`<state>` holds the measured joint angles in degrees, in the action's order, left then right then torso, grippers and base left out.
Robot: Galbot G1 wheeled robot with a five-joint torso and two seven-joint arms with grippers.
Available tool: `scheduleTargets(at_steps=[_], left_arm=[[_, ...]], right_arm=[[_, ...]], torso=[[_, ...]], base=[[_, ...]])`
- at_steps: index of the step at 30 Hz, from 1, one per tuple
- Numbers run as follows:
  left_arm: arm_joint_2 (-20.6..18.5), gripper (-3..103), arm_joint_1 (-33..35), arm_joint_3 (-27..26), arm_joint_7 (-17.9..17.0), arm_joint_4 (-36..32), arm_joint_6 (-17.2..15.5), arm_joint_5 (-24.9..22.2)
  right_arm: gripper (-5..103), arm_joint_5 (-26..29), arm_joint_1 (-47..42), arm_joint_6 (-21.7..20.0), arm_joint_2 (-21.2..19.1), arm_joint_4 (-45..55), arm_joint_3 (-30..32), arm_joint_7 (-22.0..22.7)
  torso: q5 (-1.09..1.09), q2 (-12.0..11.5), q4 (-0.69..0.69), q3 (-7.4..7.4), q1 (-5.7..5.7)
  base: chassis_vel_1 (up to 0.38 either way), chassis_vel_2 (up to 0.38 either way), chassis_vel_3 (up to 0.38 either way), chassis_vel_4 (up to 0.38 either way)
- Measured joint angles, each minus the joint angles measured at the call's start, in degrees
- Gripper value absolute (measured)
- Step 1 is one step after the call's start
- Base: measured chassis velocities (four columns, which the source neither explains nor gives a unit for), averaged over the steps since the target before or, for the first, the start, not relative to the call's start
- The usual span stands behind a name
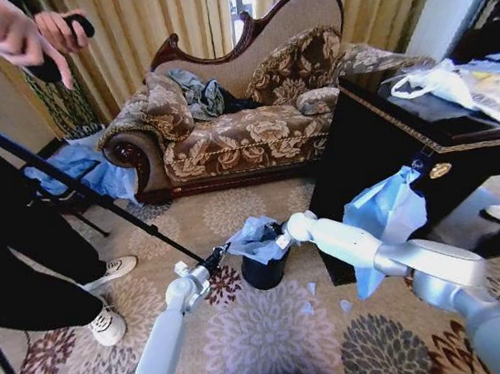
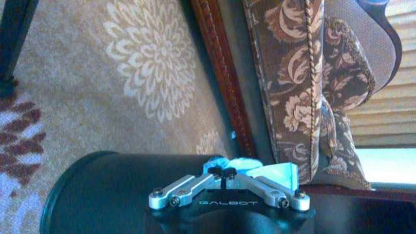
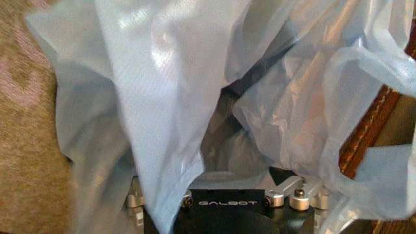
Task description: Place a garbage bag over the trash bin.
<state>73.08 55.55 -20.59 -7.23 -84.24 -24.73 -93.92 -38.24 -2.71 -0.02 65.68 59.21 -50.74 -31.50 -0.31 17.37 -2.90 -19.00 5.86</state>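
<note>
The black trash bin (image 1: 266, 272) stands on the patterned carpet in front of the sofa. The pale blue garbage bag (image 1: 254, 236) lies crumpled over its top, stretched between my two grippers. My left gripper (image 1: 215, 261) is at the bin's left rim. In the left wrist view the left gripper (image 2: 221, 171) is shut, with a corner of the garbage bag (image 2: 263, 168) at its tips above the bin (image 2: 97, 190). My right gripper (image 1: 284, 236) is at the bag's right edge. In the right wrist view the bag's film (image 3: 162, 97) drapes over that gripper and partly hides it.
A brown floral sofa (image 1: 234, 138) stands behind the bin. A dark table (image 1: 383, 146) at the right carries a white plastic bag (image 1: 444, 83), with a larger pale blue bundle (image 1: 387, 213) hanging at its corner. A tripod leg (image 1: 95, 198) and a person's shoes (image 1: 108, 302) are at the left.
</note>
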Motion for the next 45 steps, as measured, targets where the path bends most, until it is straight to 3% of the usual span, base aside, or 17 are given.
scheduleTargets(at_steps=[2, 21, 34, 45], left_arm=[[-0.3, 0, -0.8, 0.6, 0.2, 1.0, 0.4, 0.5], [-1.6, 0, -3.4, 4.0, -0.1, 2.4, 0.8, 1.3], [-2.5, 0, -4.6, 6.5, -1.1, 2.7, 0.8, 1.6], [-2.6, 0, -5.4, 7.7, -0.7, 4.4, 0.8, 3.0]], right_arm=[[100, 1.4, 0.1, -0.4, -1.2, 1.7, -0.5, -0.4], [100, 4.2, 2.4, -0.7, -4.0, 5.1, -1.0, -0.9], [100, 4.7, 2.5, -0.7, -8.8, 8.5, -0.6, -1.2], [100, 2.6, 0.2, 0.9, -9.0, 6.7, 1.5, -1.4]], torso=[[0.02, 0.0, 0.01, 0.0, 0.0], [0.03, 0.0, 0.01, -0.01, 0.0], [0.03, 0.0, 0.02, 0.0, 0.0], [0.03, 0.0, 0.01, 0.0, 0.0]], base=[[0.0, 0.0, 0.0, 0.0], [0.0, 0.0, 0.0, 0.0], [0.0, 0.0, 0.0, 0.0], [0.0, 0.0, 0.0, 0.0]])
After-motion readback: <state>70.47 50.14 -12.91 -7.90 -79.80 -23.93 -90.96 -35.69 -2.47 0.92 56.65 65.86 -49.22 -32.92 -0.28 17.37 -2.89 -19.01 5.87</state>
